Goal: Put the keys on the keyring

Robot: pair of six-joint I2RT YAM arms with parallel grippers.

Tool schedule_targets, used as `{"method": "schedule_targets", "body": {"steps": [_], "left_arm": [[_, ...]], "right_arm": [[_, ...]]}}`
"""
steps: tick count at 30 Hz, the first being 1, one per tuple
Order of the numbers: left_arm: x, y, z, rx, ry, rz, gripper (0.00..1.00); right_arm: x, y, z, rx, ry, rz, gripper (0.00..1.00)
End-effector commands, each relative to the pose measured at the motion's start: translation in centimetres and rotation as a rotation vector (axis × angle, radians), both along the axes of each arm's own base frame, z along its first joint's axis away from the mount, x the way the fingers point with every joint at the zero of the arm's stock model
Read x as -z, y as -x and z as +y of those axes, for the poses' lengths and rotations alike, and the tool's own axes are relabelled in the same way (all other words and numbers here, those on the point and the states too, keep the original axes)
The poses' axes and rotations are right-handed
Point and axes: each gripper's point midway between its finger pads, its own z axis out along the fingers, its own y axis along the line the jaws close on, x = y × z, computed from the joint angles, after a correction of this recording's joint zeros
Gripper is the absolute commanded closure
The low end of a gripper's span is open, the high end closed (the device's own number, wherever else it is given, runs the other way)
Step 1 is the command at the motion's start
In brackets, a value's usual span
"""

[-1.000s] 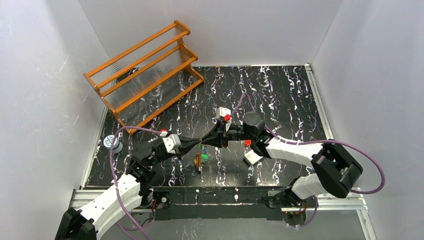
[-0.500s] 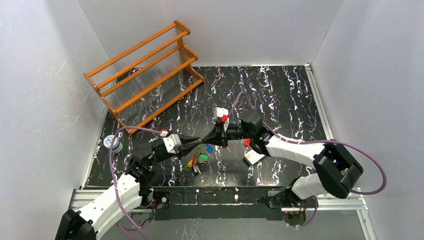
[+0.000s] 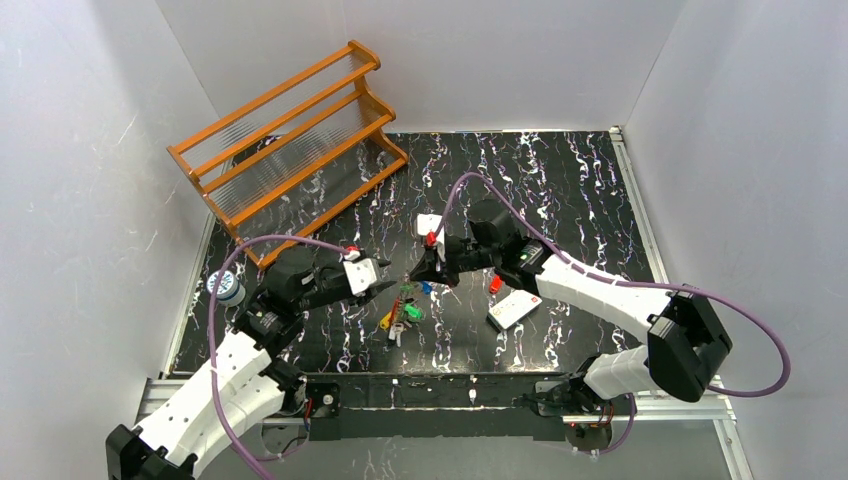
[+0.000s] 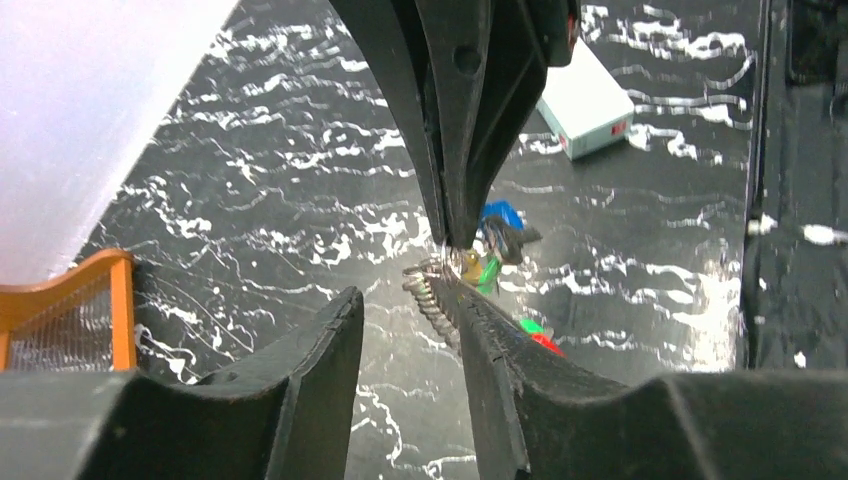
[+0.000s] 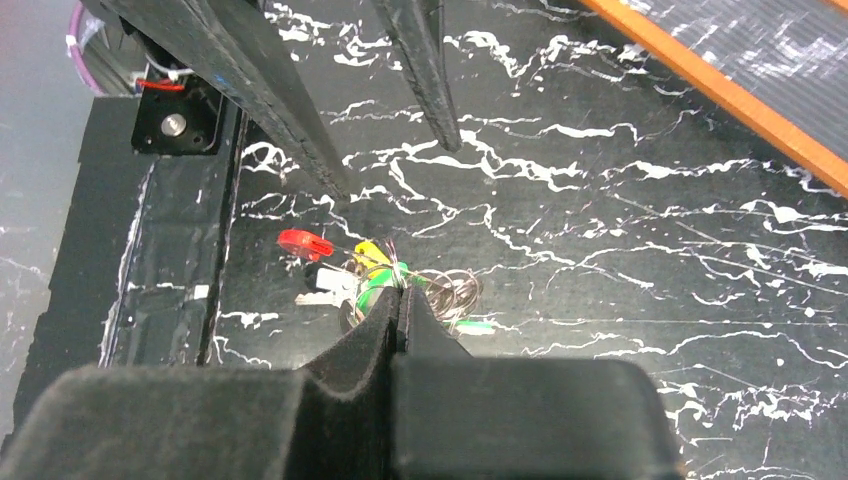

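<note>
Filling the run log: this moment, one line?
left end effector open, beside keys | right end effector shut on keyring | keys bunched at its tip

Keys: you've got one tight bunch of small keys with coloured plastic heads and short silver blades. In the top view it sits at 6 o'clock from table centre. The blue head is at 2 o'clock of the bunch, green in the middle, yellow at 8 and a pale blade at 6. Whether it hangs or rests on the table, can't tell.

Ring: thin silvery wire loops, pinched in the closed tips of the right gripper. The keys crowd against it, with the red head at 10 o'clock in the right wrist view.
</note>
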Motion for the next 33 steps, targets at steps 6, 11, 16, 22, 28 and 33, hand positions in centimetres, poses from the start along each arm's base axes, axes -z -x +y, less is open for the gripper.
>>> {"method": "schedule_targets", "body": {"steps": [6,11,16,22,28,33], "left_arm": [[2.6,1.7,0.7,0.107,-0.188,0.045,0.63],[3.3,2.5,-0.3,0.177,-0.168,0.098,0.7],[3.5,2.5,-0.9,0.189,-0.141,0.125,0.78],[3.9,2.4,-1.1,0.187,-0.131,0.138,0.83],[4.4,2.4,-1.2,0.187,-0.13,0.161,0.81],[5.0,2.5,-1.3,0.197,-0.134,0.188,0.86]], "right_arm": [[-1.0,0.9,1.3,-0.025,0.076,-0.074,0.99],[-0.9,1.2,2.1,-0.028,0.084,-0.079,0.99],[-0.7,1.6,2.4,-0.036,0.09,-0.08,0.99],[-0.7,1.9,2.5,-0.041,0.091,-0.077,0.99],[-0.8,2.0,2.6,-0.042,0.088,-0.077,0.99],[-0.7,2.1,2.6,-0.043,0.088,-0.076,0.99]]}}
